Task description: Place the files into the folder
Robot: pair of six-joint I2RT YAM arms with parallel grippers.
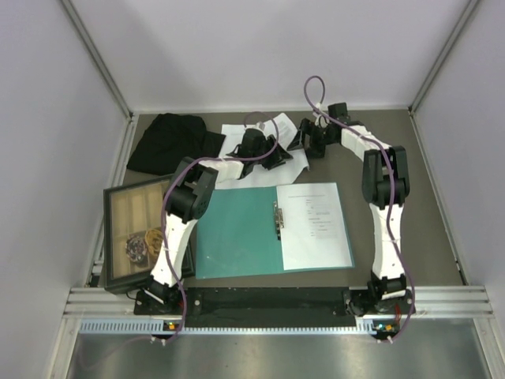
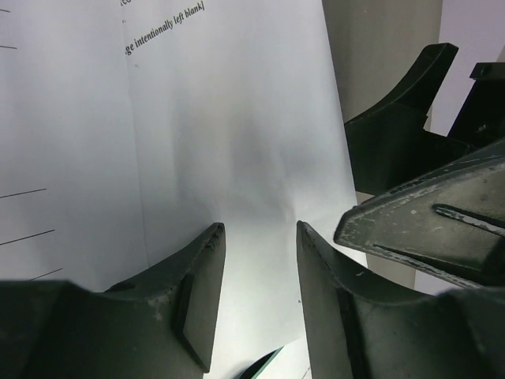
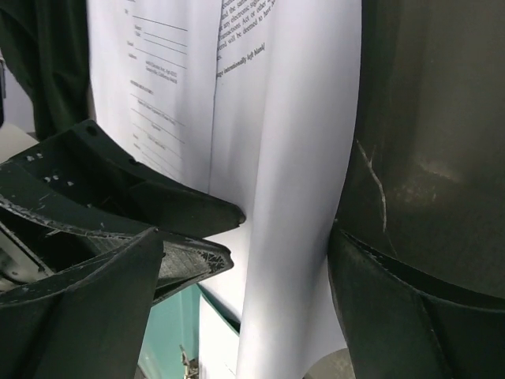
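Note:
The teal folder [image 1: 237, 233] lies open at the table's middle, with one white sheet [image 1: 316, 225] on its right half. Two more sheets [image 1: 237, 134] lie overlapped behind it. My left gripper [image 1: 268, 154] is over their near right part, jaws partly closed, with plain paper [image 2: 237, 142] showing between its fingers. My right gripper [image 1: 304, 142] is close on its right, at the sheets' right edge. In the right wrist view a sheet edge [image 3: 292, 197] curls up between my open right jaws and leans on the right finger [image 3: 426, 205]. A folder corner [image 3: 166, 332] shows below.
A black cloth [image 1: 166, 140] lies at the back left, touching the sheets. A dark-framed wooden tray [image 1: 106, 237] with small items stands at the left, beside the folder. The right gripper's fingers [image 2: 410, 142] are very near my left gripper [image 2: 260, 225]. Walls close in on three sides.

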